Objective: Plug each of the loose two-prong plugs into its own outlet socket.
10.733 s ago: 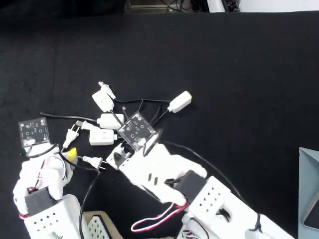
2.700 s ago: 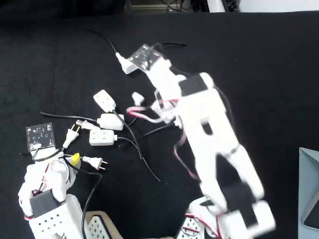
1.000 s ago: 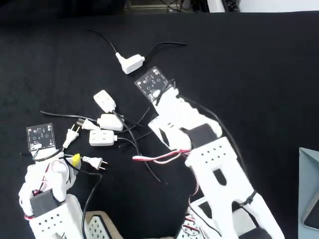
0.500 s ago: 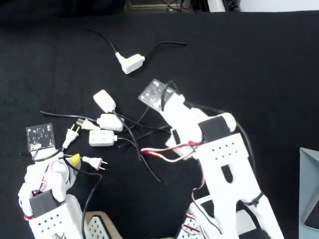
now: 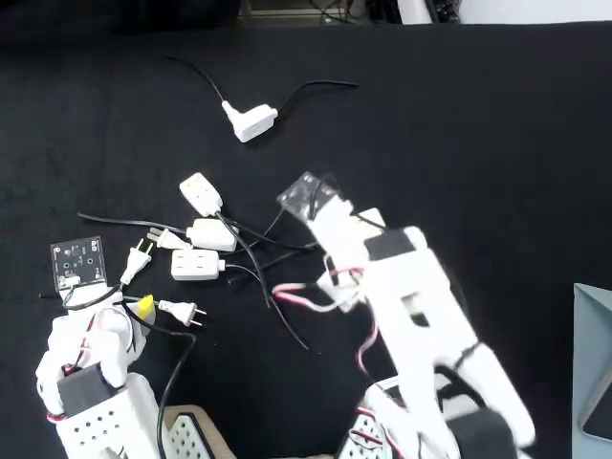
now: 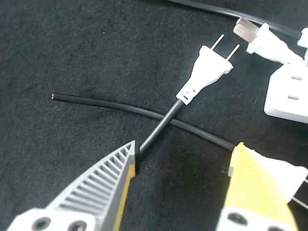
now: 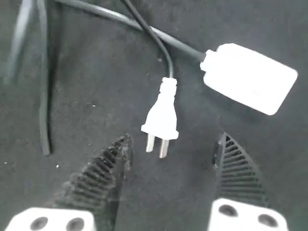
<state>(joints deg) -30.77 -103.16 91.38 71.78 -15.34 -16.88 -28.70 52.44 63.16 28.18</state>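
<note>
A matte black felt-like tabletop (image 5: 497,153) lies under the fingers (image 6: 250,187) and runs well beyond them on every side, evenly lit and without strong shadows. Far ahead of the fingers, a white surface (image 5: 535,10) shows past the table's far edge. Far to their right, a grey-blue boxy object (image 5: 595,363) stands at the table's side.

no legible text, labels, or numbers

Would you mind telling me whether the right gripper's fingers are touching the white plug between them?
Apart. The right wrist view shows dark cloth on both sides between the white plug and the open fingers.
</note>
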